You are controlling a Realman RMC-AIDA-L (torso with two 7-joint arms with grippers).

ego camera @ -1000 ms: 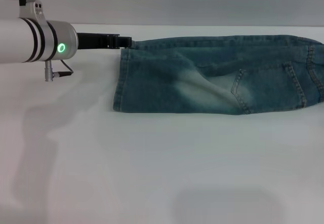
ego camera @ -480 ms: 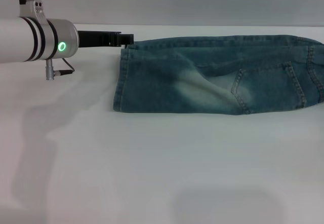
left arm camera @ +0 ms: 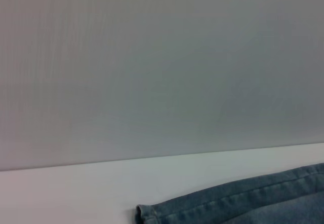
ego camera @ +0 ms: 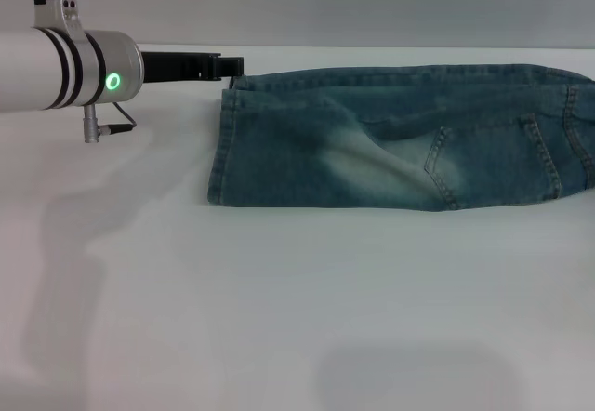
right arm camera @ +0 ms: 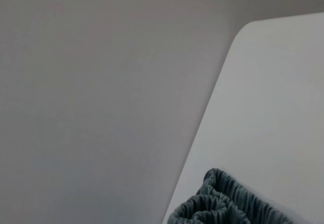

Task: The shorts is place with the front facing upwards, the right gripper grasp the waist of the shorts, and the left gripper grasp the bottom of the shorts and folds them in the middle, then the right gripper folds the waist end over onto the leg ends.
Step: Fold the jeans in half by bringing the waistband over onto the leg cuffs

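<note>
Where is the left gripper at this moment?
In the head view, the left gripper is at the table's far left, beside the far corner of the leg ends.

The shorts [ego camera: 400, 137] are lying flat across the far right half of the tabletop [ego camera: 279, 318], taking up that stretch; the left tool [ego camera: 231, 65] is hovering just beside the far corner of the leg ends [ego camera: 219, 146], blocking approach there; the near tabletop and the left side below the arm are lying open for passage.
</note>
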